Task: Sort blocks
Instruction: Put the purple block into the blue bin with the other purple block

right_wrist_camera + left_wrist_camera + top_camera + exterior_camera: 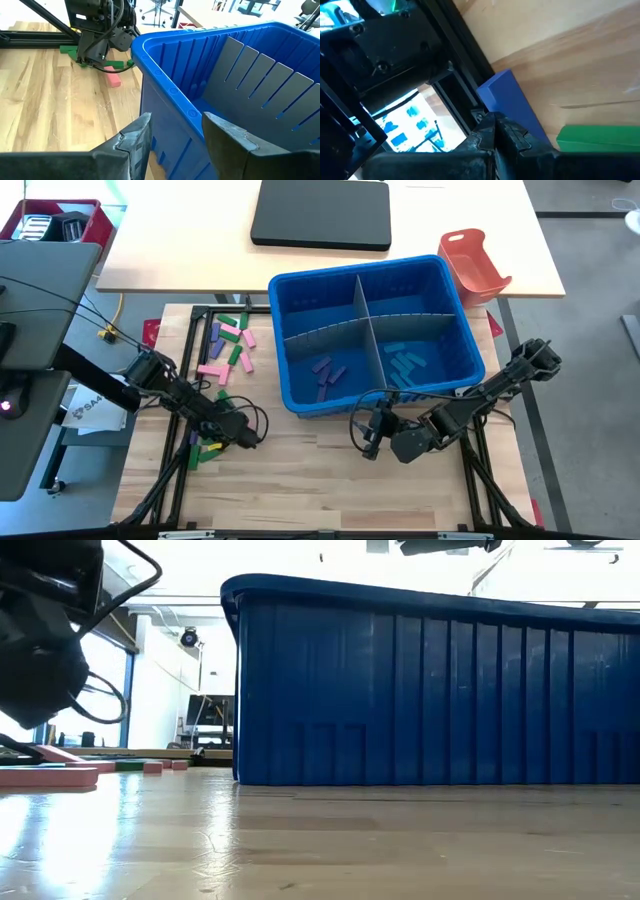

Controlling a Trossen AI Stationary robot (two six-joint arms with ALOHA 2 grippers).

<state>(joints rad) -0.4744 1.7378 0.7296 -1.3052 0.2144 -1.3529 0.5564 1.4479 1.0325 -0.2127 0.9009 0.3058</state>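
At lower left of the high view, the left tool [243, 438] sits clenched by scattered small flat blocks [228, 345] on the wooden counter [300, 480]. Lower centre, the right tool [368, 432] hangs released, empty, beside the blue plastic divided bin [372, 272].

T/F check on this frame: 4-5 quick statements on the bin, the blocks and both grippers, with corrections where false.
1. The blue bin is split into four compartments by grey dividers. True.
2. Every compartment holds blocks. False: only the two compartments nearest the arms show blocks, purple blocks in one and blue blocks in the other.
3. The right gripper holds a block. False: its fingers are open and empty, by the bin's wall.
4. The left gripper is shut, low over the table by loose blocks. True.
5. The orange tray sits inside the bin. False: it lies outside, past the bin's corner.
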